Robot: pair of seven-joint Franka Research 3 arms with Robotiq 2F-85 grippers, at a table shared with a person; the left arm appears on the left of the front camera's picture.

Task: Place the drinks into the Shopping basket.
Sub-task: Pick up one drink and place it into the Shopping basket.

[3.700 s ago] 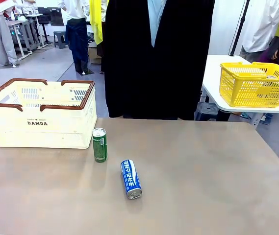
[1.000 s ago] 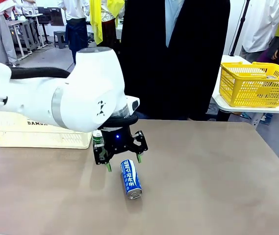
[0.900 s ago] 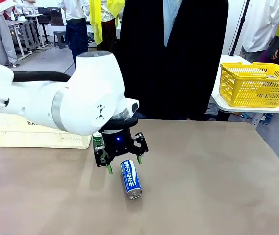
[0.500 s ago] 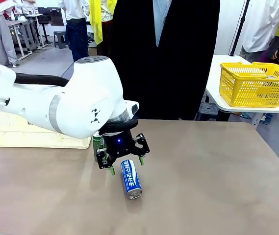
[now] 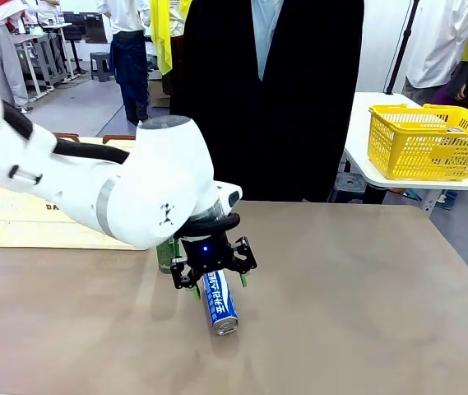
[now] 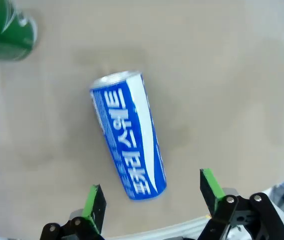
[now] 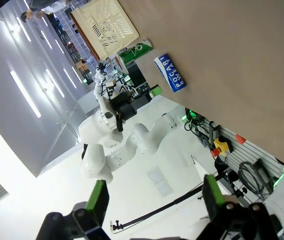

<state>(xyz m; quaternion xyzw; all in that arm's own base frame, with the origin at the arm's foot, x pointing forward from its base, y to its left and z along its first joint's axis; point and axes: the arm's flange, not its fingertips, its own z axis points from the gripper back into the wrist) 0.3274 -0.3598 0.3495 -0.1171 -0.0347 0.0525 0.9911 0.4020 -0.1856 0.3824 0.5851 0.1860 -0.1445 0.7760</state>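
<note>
Left arm (image 5: 94, 193): white, enters from 9 o'clock, wrist bent downward.
Left gripper (image 5: 219, 285): black two-finger, green pads, pointing down, jaws wide apart.
Right gripper (image 7: 155, 192): jaws wide apart.

Robotics lab, white arm (image 5: 118, 193) over table (image 5: 357, 288), workbenches (image 5: 43, 45) behind

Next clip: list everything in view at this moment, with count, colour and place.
blue can: one, blue with white lettering, lying mid-table
green can: one, green, beside it, partly behind the left arm
Shopping basket: one, cream, brown rim, table's far left
yellow basket: one, yellow, on side table at right
table: one, brown
person: one, in black, far side
left end effector: open, pads either side of the blue can's end
right end effector: open, away from the cans
</note>
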